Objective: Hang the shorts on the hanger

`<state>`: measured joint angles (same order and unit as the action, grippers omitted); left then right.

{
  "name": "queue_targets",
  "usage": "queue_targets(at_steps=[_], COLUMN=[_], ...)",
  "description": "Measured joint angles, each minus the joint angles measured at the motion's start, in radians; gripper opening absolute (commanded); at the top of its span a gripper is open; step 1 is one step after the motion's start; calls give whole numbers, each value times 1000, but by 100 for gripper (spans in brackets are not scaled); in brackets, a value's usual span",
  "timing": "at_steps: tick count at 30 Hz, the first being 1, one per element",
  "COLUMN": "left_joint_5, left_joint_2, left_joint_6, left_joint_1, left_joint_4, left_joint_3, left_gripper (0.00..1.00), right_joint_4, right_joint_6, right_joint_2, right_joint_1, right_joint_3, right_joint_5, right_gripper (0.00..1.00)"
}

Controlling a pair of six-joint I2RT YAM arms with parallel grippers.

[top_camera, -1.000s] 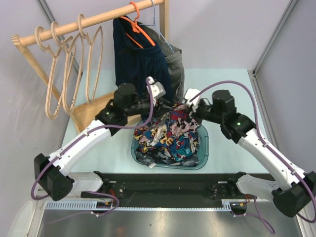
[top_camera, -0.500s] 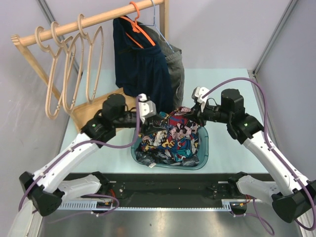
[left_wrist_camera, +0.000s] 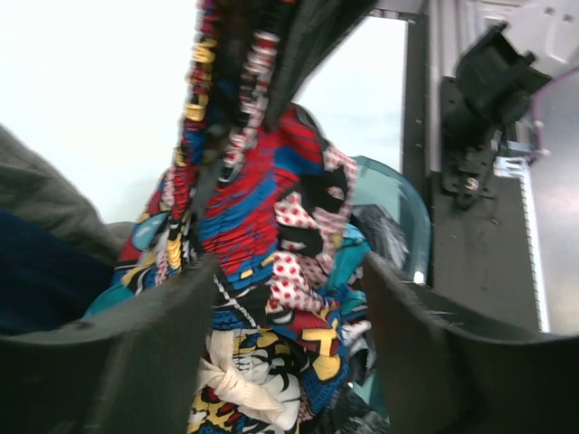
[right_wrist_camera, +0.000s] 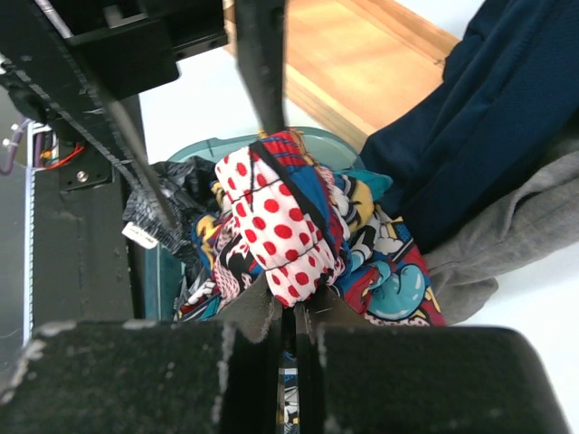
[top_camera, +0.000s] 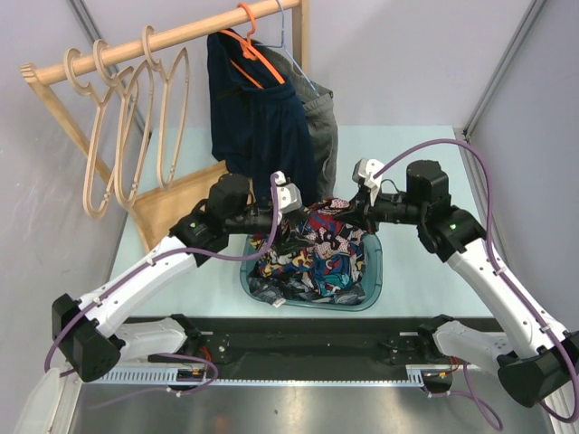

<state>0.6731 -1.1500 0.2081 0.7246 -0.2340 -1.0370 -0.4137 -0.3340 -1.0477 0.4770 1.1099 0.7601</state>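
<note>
The comic-print shorts (top_camera: 312,249) lie bunched in a teal basket (top_camera: 373,287). My right gripper (top_camera: 349,213) is shut on a red-dotted fold of the shorts (right_wrist_camera: 271,226) and holds that fold up above the pile; in the right wrist view the gripper (right_wrist_camera: 296,307) pinches it tightly. My left gripper (top_camera: 297,221) is at the shorts' left side. In its wrist view the gripper (left_wrist_camera: 289,339) is wide open, and the shorts (left_wrist_camera: 262,208) lie between its jaws, ungripped. Three beige wooden hangers (top_camera: 94,145) hang empty on the rail at far left.
A wooden rail (top_camera: 163,41) crosses the back left. A navy garment (top_camera: 258,117) on an orange hanger (top_camera: 258,50) and a grey cloth (top_camera: 321,127) hang just behind the basket. The rack's wooden base board (top_camera: 176,203) lies left of the basket.
My left gripper pulled back left from the shorts, then swung right again to them, opening. My right gripper rose slightly with the fold and has since held still.
</note>
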Motion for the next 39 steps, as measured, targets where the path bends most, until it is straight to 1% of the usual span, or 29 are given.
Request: queue_targets(at_steps=[5, 10, 14, 17, 18, 19, 20, 21, 22, 24, 26, 29, 36, 38, 39], left_joint_5=[-45, -42, -18, 11, 16, 23, 30, 39, 43, 60, 67, 69, 104, 118, 122], left_joint_2=[-2, -2, -4, -18, -24, -32, -38, -43, -48, -56, -60, -58, -86, -100, -106], left_joint_6=[0, 11, 21, 21, 21, 22, 20, 19, 21, 23, 29, 31, 49, 66, 74], left_joint_1=[-3, -15, -15, -8, -4, 0, 4, 6, 7, 10, 10, 10, 16, 27, 33], left_joint_4=[36, 45, 47, 62, 71, 78, 83, 86, 88, 81, 66, 63, 6, -16, -24], left_joint_3=[7, 11, 11, 11, 11, 11, 10, 7, 3, -14, -42, -71, -150, -180, -193], left_gripper=[74, 74, 69, 53, 41, 35, 28, 13, 8, 0, 0, 0, 0, 0, 0], right_joint_4=[-34, -54, -54, -52, -51, -50, -49, -48, -48, -48, -52, -64, -89, -75, -66], right_joint_6=[-27, -51, -56, -56, -56, -56, -56, -56, -58, -56, -73, -82, -100, -105, -108], right_joint_2=[0, 2, 2, 1, -1, -3, -5, -8, -10, -14, -15, -10, 16, 7, 0], right_joint_1=[1, 14, 33, 47, 52, 57, 61, 64, 66, 71, 73, 72, 93, 108, 116], right_joint_3=[6, 11, 13, 13, 13, 13, 13, 13, 13, 13, 15, 18, 24, 26, 26], right_joint_5=[18, 24, 24, 24, 24, 24, 24, 23, 23, 20, 4, -27, -60, -64, -65], right_gripper=[0, 0, 0, 0, 1, 2, 6, 14, 45, 81, 98, 100, 99, 94, 85])
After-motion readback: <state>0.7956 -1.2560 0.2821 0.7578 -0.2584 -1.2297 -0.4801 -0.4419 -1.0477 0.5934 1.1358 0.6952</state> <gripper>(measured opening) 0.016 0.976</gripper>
